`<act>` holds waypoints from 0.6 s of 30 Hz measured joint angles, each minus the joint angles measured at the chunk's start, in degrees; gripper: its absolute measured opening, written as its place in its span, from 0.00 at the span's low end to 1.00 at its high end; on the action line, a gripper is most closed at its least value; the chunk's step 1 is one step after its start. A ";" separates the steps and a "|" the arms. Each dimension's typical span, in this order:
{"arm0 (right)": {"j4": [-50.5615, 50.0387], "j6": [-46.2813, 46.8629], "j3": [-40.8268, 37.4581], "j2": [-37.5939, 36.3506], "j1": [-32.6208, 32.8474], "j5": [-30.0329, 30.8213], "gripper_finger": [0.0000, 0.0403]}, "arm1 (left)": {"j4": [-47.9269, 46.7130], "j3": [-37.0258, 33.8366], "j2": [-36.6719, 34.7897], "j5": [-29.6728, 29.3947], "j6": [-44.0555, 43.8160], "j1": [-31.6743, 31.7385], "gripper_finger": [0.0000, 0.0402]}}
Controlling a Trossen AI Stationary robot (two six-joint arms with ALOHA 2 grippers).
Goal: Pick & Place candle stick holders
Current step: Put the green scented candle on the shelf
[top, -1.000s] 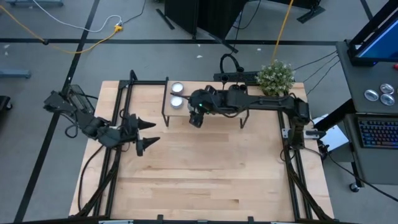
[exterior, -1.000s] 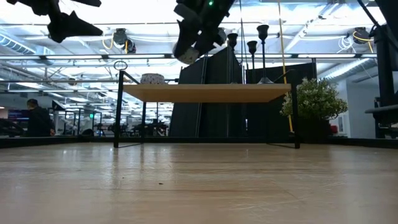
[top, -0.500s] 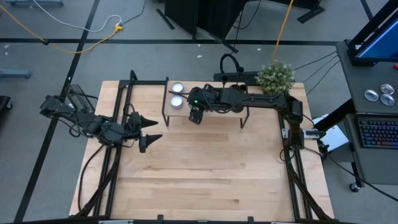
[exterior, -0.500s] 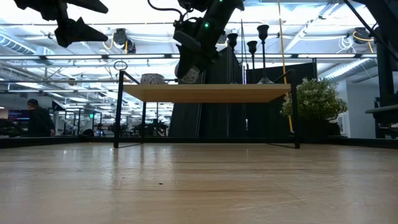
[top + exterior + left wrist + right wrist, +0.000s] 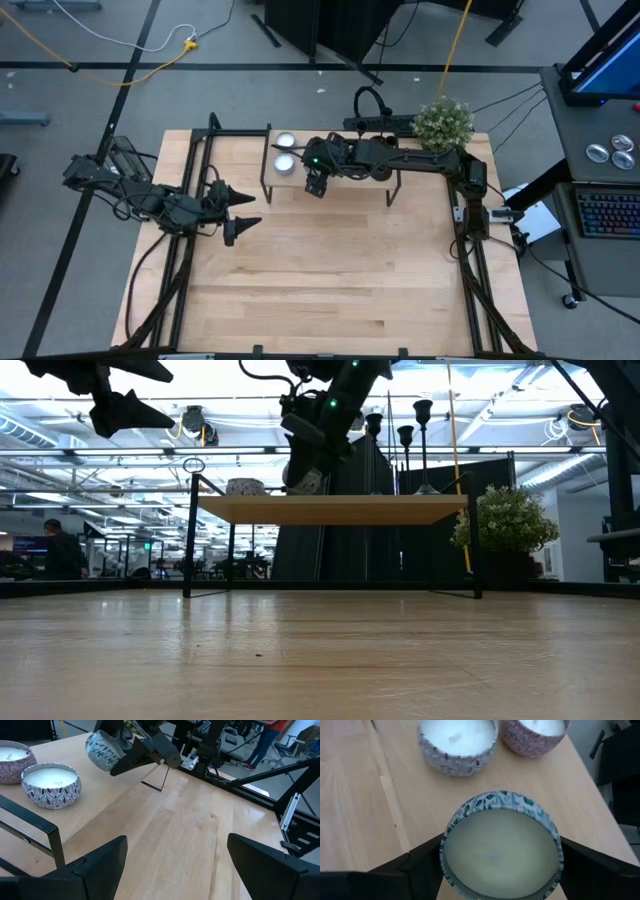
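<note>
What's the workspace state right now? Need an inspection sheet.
Surface: wooden table, bare in front; raised shelf at the back.
Job's things: candle stick holders show black behind the shelf top in the low view; neither gripper touches them.
Clutter: two candle tins side by side on the shelf's left end.
Grippers: right gripper over the shelf, jaws opening around a third candle tin at the shelf top; left gripper hovers over the table's left side, jaws open, empty.
Cables: yellow cable on the floor behind the table.
Surroundings: potted plant at the back right corner; keyboard on the side desk; person far off.
</note>
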 joint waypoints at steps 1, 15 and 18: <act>0.05 -0.11 -0.01 0.00 -0.21 0.05 0.80 | -0.08 0.00 0.00 0.12 -0.02 0.00 0.87; 3.92 -4.91 -0.06 -0.50 -0.45 1.89 0.81 | -0.33 0.02 0.00 0.52 -0.09 0.00 0.87; 5.24 -6.77 -0.10 -1.88 0.41 5.89 0.79 | -0.33 0.02 -0.01 0.52 -0.24 0.00 0.87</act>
